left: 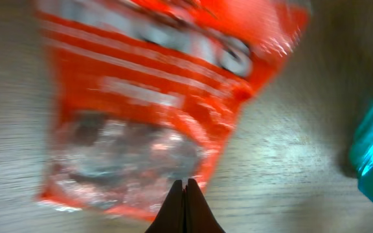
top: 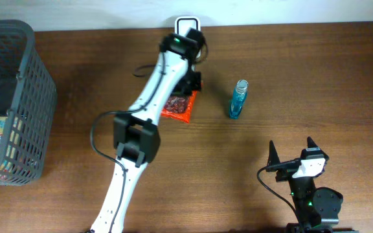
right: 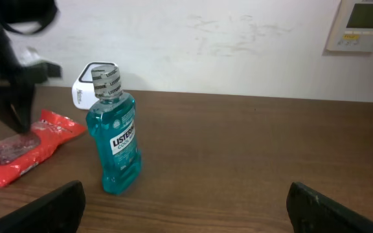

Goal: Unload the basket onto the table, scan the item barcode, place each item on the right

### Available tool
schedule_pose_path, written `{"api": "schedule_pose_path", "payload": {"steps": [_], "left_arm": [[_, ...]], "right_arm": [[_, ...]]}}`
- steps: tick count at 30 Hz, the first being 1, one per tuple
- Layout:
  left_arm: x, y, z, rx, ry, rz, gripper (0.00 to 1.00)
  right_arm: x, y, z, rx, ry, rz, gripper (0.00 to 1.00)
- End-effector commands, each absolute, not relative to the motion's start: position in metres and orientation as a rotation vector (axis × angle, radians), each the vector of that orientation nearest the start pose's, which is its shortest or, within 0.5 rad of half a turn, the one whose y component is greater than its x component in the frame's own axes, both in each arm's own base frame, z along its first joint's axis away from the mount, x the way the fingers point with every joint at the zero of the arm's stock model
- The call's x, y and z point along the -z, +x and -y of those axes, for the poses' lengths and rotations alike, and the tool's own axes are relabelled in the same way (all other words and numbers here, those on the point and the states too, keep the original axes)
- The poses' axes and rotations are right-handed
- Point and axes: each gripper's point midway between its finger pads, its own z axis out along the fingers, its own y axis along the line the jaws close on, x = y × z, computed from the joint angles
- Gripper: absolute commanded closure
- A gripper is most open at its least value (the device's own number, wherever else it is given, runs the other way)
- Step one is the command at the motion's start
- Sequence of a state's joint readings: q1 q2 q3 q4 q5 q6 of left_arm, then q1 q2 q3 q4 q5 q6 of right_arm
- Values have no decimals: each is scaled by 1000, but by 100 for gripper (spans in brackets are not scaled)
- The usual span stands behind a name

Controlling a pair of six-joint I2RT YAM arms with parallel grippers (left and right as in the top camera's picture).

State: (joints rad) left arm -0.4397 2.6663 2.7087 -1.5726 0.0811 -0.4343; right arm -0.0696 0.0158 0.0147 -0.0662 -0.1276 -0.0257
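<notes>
Left claw pinched fully shut, its tips at the edge of the orange snack packet lying flat on the desk; blue mouthwash bottle upright just right of the packet; right claw gaping wide, empty, well apart from the packet.

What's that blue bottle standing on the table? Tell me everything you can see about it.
The bottle is clear plastic filled with teal-blue liquid, flat-sided with rounded shoulders. Its label reads Listerine, and the cap is wrapped in a printed seal, so it looks unopened. It stands upright on the wooden table, apart from the red packet lying beside it. Nothing but the table touches it.
</notes>
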Motion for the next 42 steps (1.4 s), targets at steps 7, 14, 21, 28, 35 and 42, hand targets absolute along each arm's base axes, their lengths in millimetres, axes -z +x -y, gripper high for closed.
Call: {"api": "schedule_pose_path", "payload": {"steps": [7, 14, 21, 28, 35, 42], "left_arm": [[-61, 467, 126, 21, -216, -3190, 100], [-19, 443, 149, -36, -127, -3289, 100], [-18, 438, 178, 19, -47, -3284, 100], [-20, 449, 165, -5, -82, -3251, 100], [-56, 475, 162, 65, -99, -3135, 100], [-179, 483, 181, 330, 21, -2871, 100]], "right_arm": [[-158, 246, -3, -25, -50, -1640, 2], [-158, 246, -3, -25, -50, -1641, 2], [-158, 246, -3, -25, -50, -1640, 2], [-158, 246, -3, -25, -50, -1641, 2], [-158, 246, -3, -26, -49, -1641, 2], [-158, 246, -3, -26, -49, -1641, 2]]}}
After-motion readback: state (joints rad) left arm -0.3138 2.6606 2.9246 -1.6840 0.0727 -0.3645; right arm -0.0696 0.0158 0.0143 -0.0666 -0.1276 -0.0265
